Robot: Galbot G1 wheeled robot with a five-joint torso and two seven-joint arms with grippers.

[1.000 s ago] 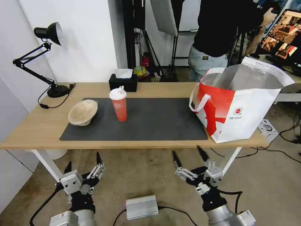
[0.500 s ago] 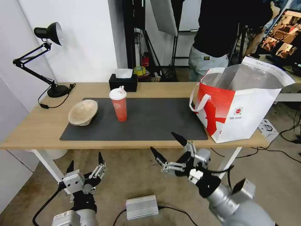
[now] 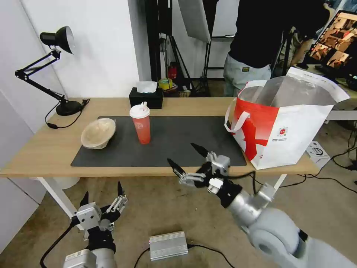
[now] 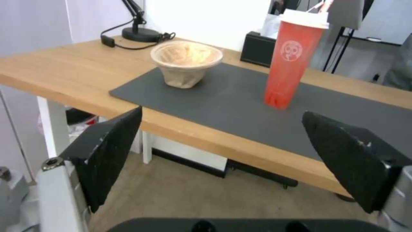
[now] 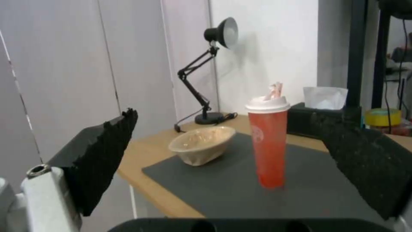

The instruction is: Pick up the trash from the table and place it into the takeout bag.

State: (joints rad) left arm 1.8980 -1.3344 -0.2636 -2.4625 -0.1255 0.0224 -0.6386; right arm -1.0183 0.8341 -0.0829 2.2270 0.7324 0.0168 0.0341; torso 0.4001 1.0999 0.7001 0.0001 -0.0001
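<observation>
Two items of trash stand on the dark grey mat that covers the middle of the counter: a red paper cup with a white lid, upright, and a shallow beige pulp bowl, tilted, well to the cup's left near the mat's left end. In the left wrist view the cup bears a round white logo on its side; the mark is too small to read as lettering. The takeout bag stands open at the right end of the counter, its silvery lining visible, with a red panel on the side facing the cup, white loop handles, and a small red round logo above a line of print too fine to read. The right pincer is raised at the front edge of the counter, between the cup and the bag, its fingers spread wide and holding nothing; its wrist view looks along the mat at the cup and the bowl. The left pincer is in front of the counter, a little above the level of its top, fingers also spread wide and empty. A black tissue box and a black desk lamp stand at the rear of the counter.
</observation>
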